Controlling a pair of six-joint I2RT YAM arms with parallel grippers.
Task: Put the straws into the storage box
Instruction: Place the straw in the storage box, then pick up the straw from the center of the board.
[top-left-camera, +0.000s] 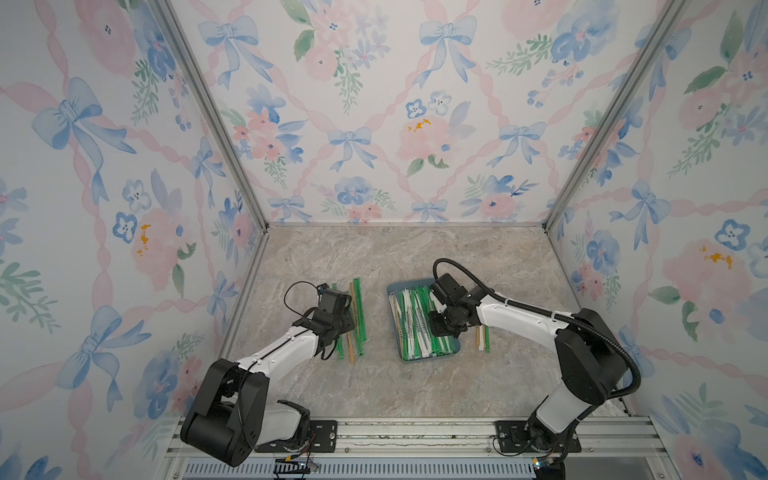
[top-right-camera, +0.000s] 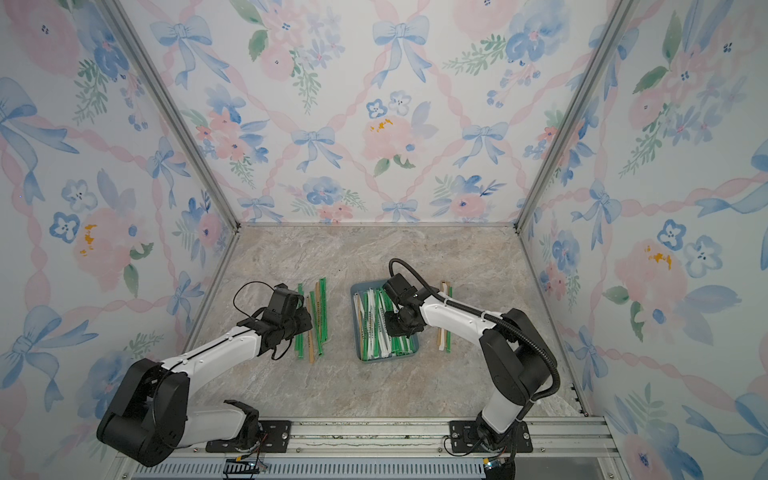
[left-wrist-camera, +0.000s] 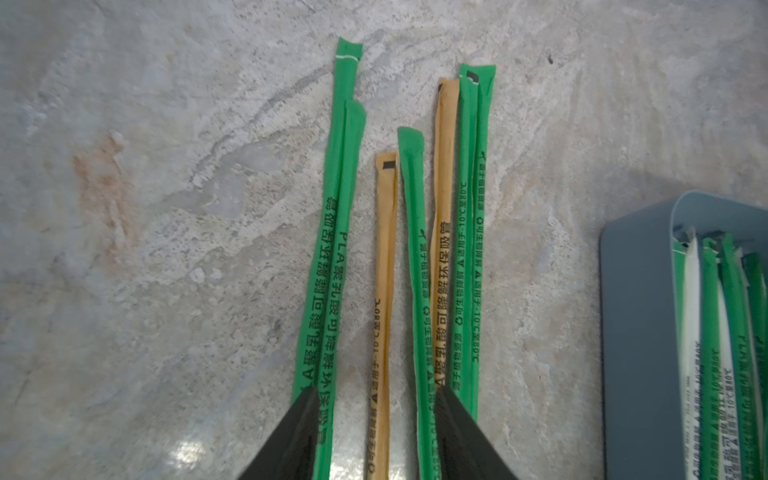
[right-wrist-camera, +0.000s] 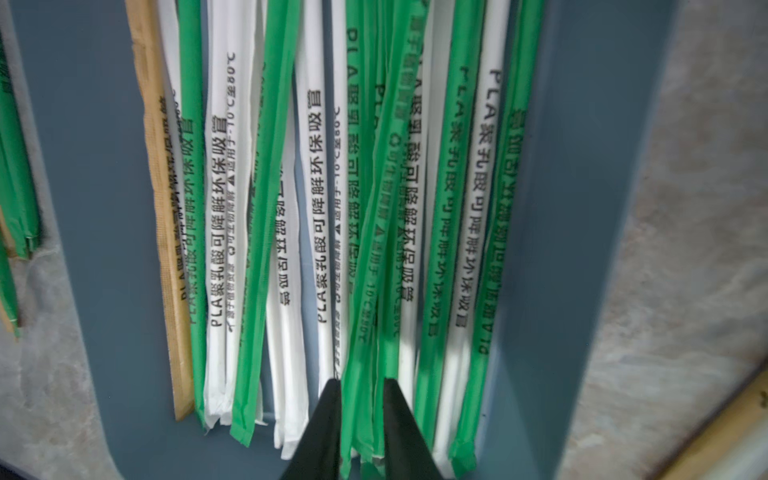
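Midway through filling the storage box, to judge by the thick layer of straws already lying lengthwise inside. Two fronts at once.

Left of the box, on the counter: hovering low over the loose straws with the left hand, held apart, straddling a tan straw and a green straw, clamped on neither.

Over the box: right hand close above the pile, barely parted around a slanting green sleeve. Cannot tell whether pinching or letting go.

Right of the box, just beside it: a few more strays yet to collect.

Next, probably: closing the left hand, lifting, carrying across the low rim, laying down parallel to the rest. Calls for a centred pinch, since two lie in the gap.

Thin, flat, crinkled paper wrappers in green, white and tan, printed dark, light and likely slippery. Smooth blue-grey plastic with rounded corners for the box. Mottled, stone-look surface for the counter.
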